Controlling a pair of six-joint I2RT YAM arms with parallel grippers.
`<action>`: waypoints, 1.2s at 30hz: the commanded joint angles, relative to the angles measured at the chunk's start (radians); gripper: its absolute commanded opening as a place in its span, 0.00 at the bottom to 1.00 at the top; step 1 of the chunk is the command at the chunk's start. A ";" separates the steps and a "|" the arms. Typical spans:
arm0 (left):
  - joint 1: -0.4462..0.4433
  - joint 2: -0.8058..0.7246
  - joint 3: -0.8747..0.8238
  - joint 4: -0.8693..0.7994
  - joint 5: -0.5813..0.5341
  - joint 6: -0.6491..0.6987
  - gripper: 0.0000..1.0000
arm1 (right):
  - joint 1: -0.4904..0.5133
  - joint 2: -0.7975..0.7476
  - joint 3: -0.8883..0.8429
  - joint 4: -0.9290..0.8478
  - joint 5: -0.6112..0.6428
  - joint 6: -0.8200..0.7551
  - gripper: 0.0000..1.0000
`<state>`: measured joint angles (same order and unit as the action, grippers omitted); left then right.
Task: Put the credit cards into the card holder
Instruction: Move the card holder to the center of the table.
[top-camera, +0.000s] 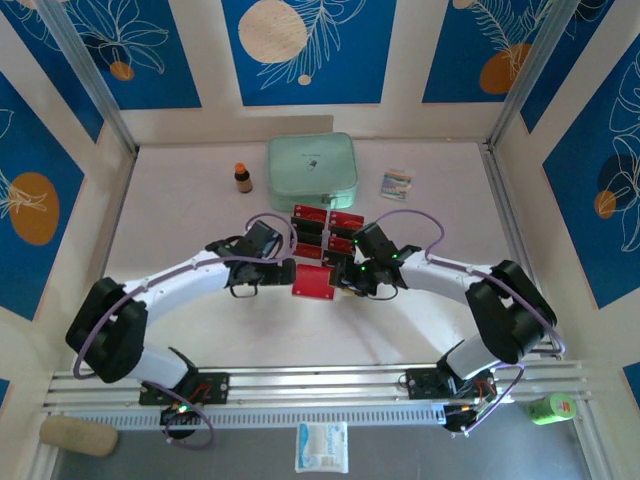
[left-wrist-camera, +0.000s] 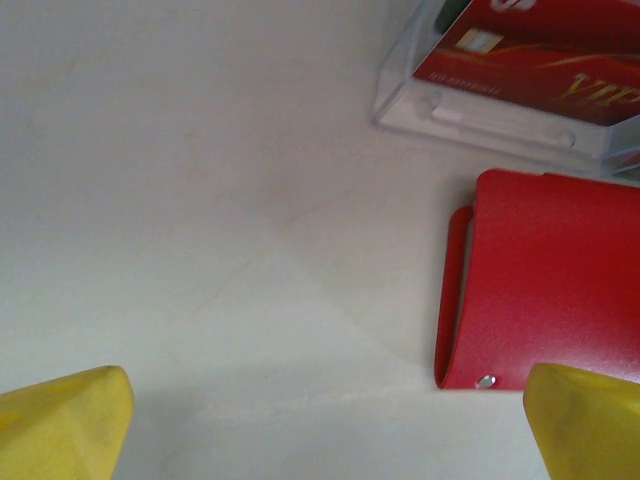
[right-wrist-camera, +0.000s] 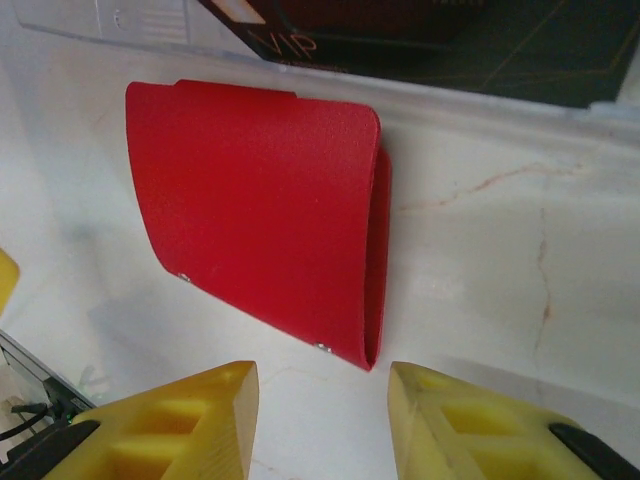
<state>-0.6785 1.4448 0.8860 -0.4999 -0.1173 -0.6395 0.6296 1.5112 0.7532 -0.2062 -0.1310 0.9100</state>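
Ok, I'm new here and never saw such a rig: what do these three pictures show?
Two white robot arms are bolted at the near edge of a table, each ending in a two-finger gripper. One picture looks down from above and behind them. The other two come from a camera on each wrist, so the yellow shapes at the bottom are that arm's own fingers. On the table lie a folded red card holder, red-and-black credit cards in clear plastic, a mint-green case, a small brown bottle and a striped packet. The left gripper and the right gripper are both open near the card holder, holding nothing.
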 joint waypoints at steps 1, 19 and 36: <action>-0.019 0.047 0.043 -0.047 -0.066 0.067 1.00 | -0.008 0.034 0.008 0.048 -0.023 0.008 0.40; -0.045 0.160 0.034 -0.028 -0.125 0.080 1.00 | -0.030 0.110 0.009 0.120 -0.051 0.020 0.41; -0.061 0.195 0.025 -0.010 -0.128 0.089 1.00 | -0.024 0.170 0.024 0.173 -0.096 0.033 0.30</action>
<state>-0.7246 1.6257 0.9173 -0.5098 -0.2230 -0.5663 0.6037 1.6520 0.7723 -0.0223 -0.1844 0.9176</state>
